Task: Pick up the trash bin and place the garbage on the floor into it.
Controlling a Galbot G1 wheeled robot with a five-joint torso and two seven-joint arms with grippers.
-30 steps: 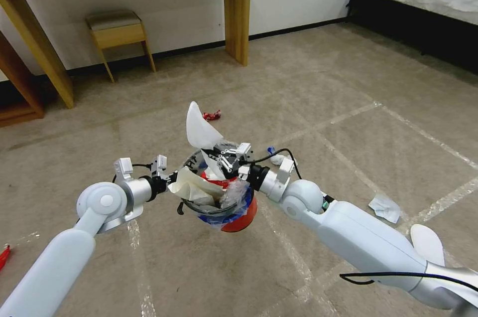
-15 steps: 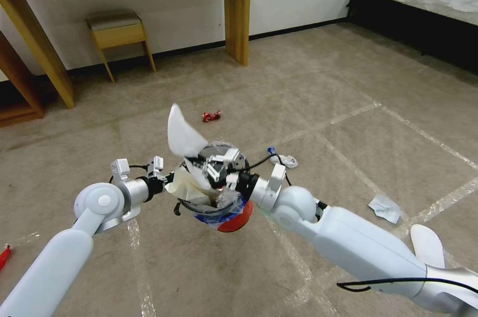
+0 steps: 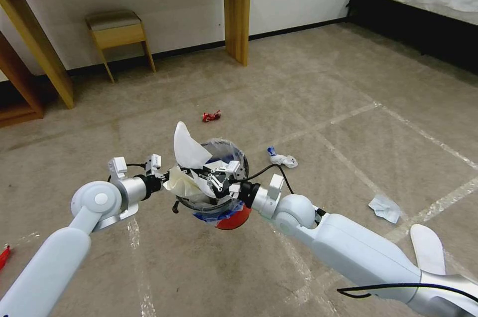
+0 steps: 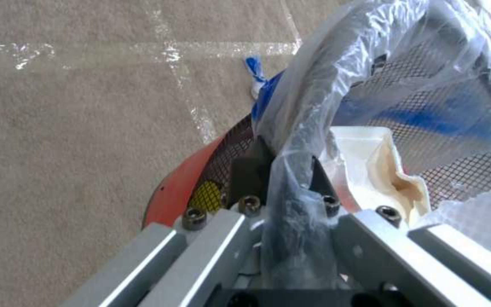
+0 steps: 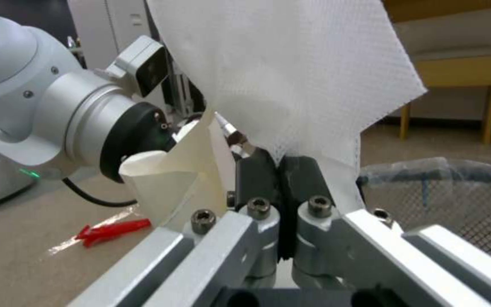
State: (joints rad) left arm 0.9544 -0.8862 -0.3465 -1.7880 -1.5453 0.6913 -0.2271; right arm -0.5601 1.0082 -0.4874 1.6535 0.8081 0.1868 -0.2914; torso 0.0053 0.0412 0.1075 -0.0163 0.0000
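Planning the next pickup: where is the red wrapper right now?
In the head view the red wrapper lies on the carpet straight ahead, beyond the trash bin, and short of the wooden desk leg.

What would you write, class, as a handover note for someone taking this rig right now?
Left tool: shut on the bin rim, holding it off the floor.
Right tool: shut on a white sole, over the bin mouth.
Done: bin lifted, some litter inside.
Left: release the sole; on the floor lie a red wrapper, tissues and another sole.
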